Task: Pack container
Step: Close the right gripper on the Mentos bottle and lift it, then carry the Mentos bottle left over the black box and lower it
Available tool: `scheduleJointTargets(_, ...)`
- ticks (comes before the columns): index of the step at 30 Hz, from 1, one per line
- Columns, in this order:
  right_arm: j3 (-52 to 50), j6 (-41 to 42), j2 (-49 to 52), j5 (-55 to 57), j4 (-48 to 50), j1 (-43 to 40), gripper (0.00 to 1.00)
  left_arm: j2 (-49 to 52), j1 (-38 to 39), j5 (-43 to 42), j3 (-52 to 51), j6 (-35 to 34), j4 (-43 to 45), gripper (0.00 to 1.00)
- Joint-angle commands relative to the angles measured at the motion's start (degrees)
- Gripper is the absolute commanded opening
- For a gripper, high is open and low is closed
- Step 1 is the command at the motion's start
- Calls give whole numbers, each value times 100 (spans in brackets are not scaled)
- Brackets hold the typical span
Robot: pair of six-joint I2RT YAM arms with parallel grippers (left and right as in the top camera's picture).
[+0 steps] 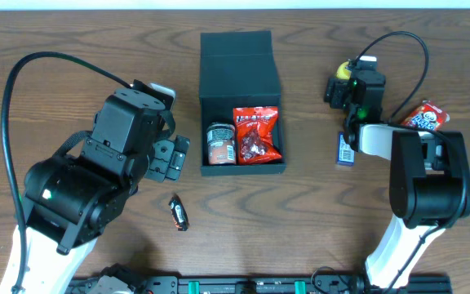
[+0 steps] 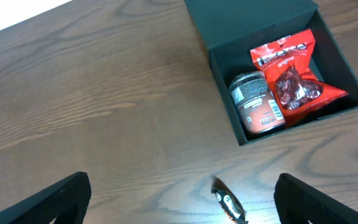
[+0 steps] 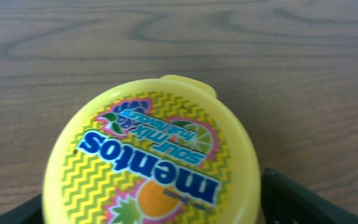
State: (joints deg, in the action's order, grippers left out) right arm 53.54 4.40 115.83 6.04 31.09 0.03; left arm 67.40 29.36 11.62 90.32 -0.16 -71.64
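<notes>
**A:** The container (image 1: 237, 65) sits mid-table (image 1: 72, 33), lid flipped back toward the far edge. It's part filled: a red snack bag (image 1: 256, 135) on its right side, a small brown-labelled jar (image 1: 220, 144) on its left.

**B:** Plenty left outside, though! A dark wrapped candy bar (image 1: 179, 212) lies toward the front edge. A blue packet (image 1: 346, 149) and a red-and-white packet (image 1: 424, 117) are out toward the right edge.

**A:** And the yellow Mentos tub (image 3: 151, 162), right of the container. The right gripper (image 3: 154, 208) slants down over it, a finger on either side. Clamped or not, I cannot tell.

**B:** The left gripper (image 2: 182, 190) hangs just left of the container, angled down. Jaws wide apart, nothing in them, candy bar below.

**A:** I'd call it roughly a third packed.
</notes>
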Motion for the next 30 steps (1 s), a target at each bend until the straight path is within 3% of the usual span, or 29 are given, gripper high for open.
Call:
scheduleJointTargets(1,68,68,-4,83,-4,-81,73,11,-11,83,-28,44,-9,95)
scheduleJointTargets(12,68,70,-4,83,-70,-81,59,11,-11,85,-28,68,-15,95)
scheduleJointTargets(14,68,76,-4,83,-85,-81,50,11,-11,83,-28,81,-22,95)
scheduleJointTargets(17,68,251,-4,81,-87,-81,45,11,-11,83,-28,85,-37,95)
scheduleJointTargets(20,68,332,-7,81,-87,-79,29,11,-11,85,-28,85,-39,95)
scheduleJointTargets(24,68,330,-7,81,-90,-74,24,11,-11,103,-28,85,-70,95)
scheduleJointTargets(28,68,332,-24,72,-155,-68,1,9,-11,107,-28,85,-118,95)
scheduleJointTargets(30,68,332,-79,9,-264,-35,1,9,-11,109,-28,83,-140,95)
